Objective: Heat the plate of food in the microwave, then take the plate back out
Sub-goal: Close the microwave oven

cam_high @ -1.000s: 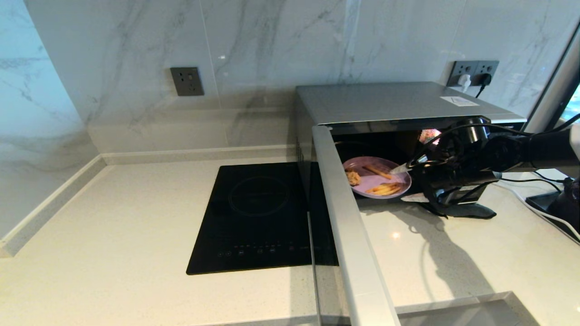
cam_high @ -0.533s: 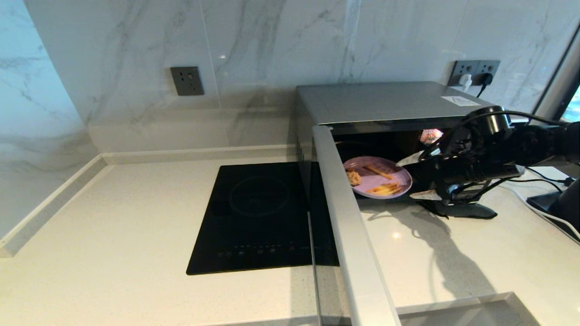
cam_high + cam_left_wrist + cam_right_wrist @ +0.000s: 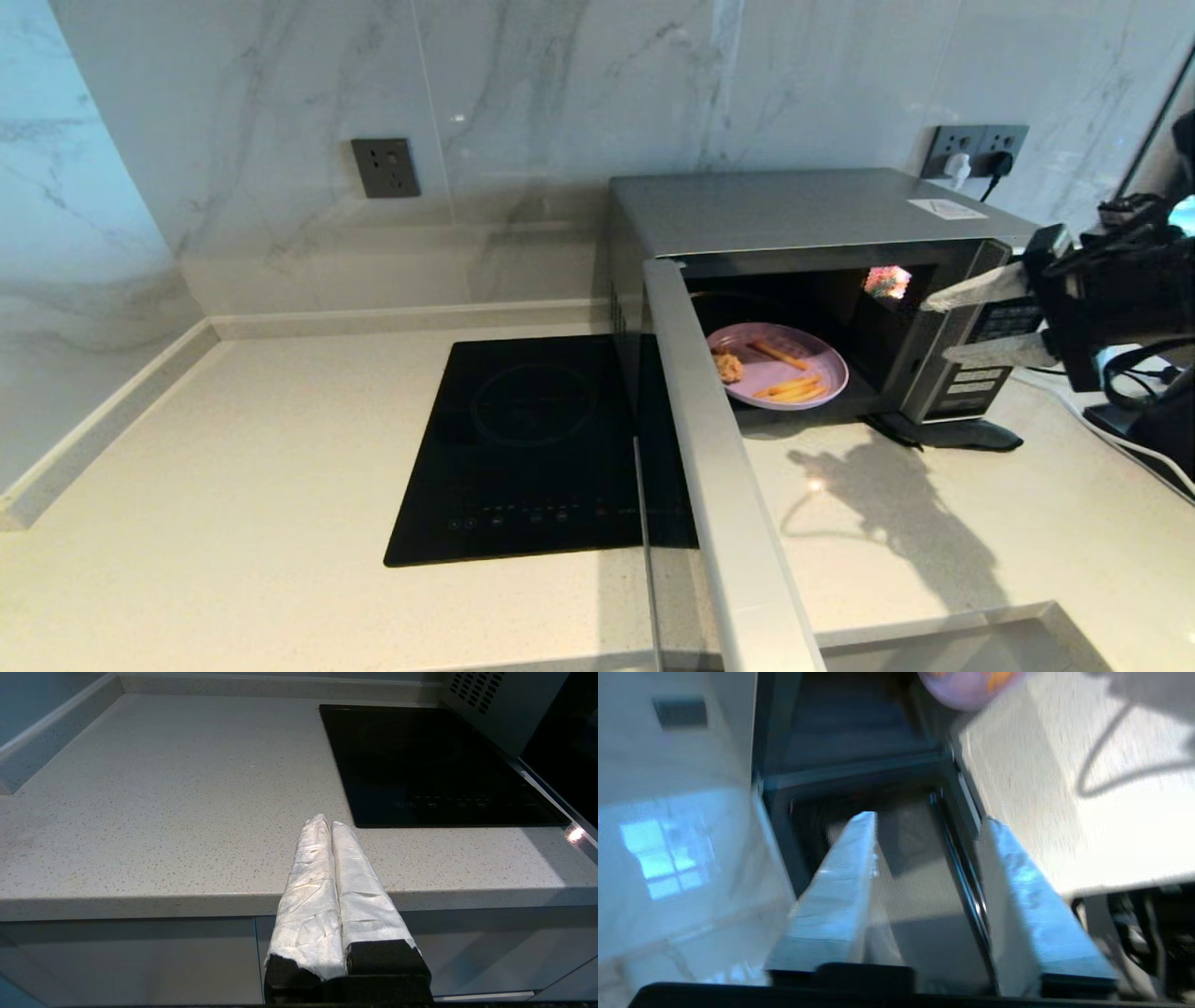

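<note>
Lilac-purple and round, the shallow plate of food with its orange fries and one brown breaded piece lies inside the boxy silver microwave, near the front of the dark cavity. A second ago the right tool was reaching into the opening, close to the plate's rim; now it has pulled back and stands outside, in front of the black button panel, with its white-wrapped fingers apart and holding nothing. So the plate seems delivered. The door is wide open over the pale speckled worktop, but pushing the plate further in is probably the next step before closing it. The left tool is parked at the worktop edge, fingers pressed together, empty.
</note>
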{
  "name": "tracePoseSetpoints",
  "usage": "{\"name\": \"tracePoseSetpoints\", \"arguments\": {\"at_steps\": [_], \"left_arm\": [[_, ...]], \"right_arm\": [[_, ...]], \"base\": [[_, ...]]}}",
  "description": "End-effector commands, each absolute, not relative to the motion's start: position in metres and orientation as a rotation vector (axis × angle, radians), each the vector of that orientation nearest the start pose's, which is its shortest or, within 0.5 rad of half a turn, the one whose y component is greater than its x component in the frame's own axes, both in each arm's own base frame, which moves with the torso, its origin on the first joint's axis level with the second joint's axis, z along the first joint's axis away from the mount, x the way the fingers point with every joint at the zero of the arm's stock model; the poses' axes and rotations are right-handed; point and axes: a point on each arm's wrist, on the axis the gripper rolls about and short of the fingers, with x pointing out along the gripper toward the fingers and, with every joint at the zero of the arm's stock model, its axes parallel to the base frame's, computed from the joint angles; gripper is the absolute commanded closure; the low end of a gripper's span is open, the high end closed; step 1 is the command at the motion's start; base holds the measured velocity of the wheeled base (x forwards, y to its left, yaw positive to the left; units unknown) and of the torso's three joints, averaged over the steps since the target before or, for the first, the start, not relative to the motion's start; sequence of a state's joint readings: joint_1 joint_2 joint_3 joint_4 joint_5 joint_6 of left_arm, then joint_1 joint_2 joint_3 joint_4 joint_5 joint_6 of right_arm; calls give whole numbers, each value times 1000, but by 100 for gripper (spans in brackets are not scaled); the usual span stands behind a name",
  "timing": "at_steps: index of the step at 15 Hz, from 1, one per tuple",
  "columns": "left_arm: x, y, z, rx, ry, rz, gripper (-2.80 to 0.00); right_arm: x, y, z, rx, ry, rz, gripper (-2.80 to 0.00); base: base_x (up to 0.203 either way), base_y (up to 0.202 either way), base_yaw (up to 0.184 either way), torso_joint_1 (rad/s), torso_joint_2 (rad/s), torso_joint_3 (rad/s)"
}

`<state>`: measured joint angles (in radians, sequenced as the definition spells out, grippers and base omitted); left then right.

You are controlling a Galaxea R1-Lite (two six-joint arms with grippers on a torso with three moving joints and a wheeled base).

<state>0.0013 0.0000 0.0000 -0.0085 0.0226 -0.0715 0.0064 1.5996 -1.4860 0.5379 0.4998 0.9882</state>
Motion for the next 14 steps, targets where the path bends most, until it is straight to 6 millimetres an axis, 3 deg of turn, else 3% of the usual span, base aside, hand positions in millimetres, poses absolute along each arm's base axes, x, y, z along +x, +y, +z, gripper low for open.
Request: {"name": "tracePoseSetpoints", "arguments": {"at_steps": [1,8,11,14], "left_arm": [[-23,0,76,-72,-9,24,0],[-23,0,76,-72,-9,25,0],[-23,0,76,-72,-9,24,0],[-23,0,76,-72,-9,24,0]], "right_arm": [[231,27,323,1036,808,238,0],[182,119,366,843,939,694,0],[159,155,370,775,1078,813,0],[155,174,360,740,1172,824,0]], "base": [[0,0,0,0,0,0],[0,0,0,0,0,0],[0,0,0,0,0,0],[0,0,0,0,0,0]]}}
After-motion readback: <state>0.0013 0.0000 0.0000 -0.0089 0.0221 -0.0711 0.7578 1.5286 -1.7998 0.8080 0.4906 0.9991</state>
